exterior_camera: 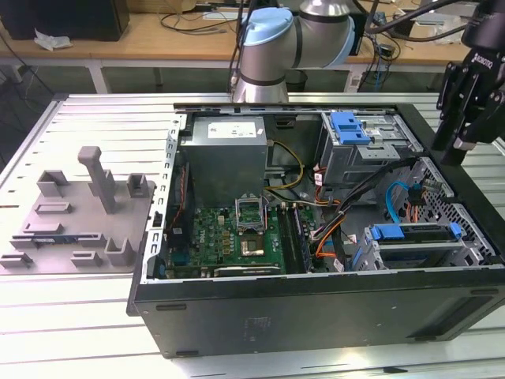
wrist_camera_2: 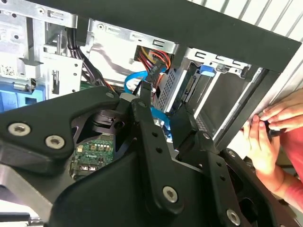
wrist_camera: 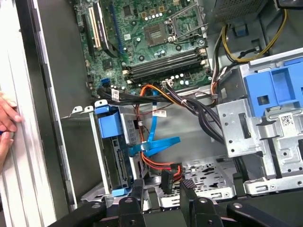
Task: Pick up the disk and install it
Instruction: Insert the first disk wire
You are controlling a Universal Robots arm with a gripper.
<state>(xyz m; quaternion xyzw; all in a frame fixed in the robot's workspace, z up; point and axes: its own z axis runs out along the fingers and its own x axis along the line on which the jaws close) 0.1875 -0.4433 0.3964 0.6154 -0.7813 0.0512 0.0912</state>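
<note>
— Where's the disk [exterior_camera: 422, 253]?

— Lower right of the exterior view. It stands on edge in its bay inside the case [exterior_camera: 316, 312], with the blue bracket along the top. The gripper [exterior_camera: 461, 150] hangs at the upper right of that frame, above the case's rim, touching nothing.

— Is it holding anything?

— No. In the first wrist view the fingers [wrist_camera: 137, 191] are spread, with nothing between them.

— So what worries you?

— Two things. The blue cable [exterior_camera: 392, 201] loops just beside the bay, with orange wires [wrist_camera: 158, 165] bundled under it. If the fingers go down a little off line, I reckon one hooks a cable and pulls a plug, or pinches cable along with the bracket.

— And the other?

— Somebody's hand [wrist_camera_2: 267, 137] is just beyond the case's edge, near the gripper in the second wrist view. A sideways move could catch it. Or the hand nudges the case and throws the aim off, so a finger strikes the bay's metal instead of the bracket.
</note>
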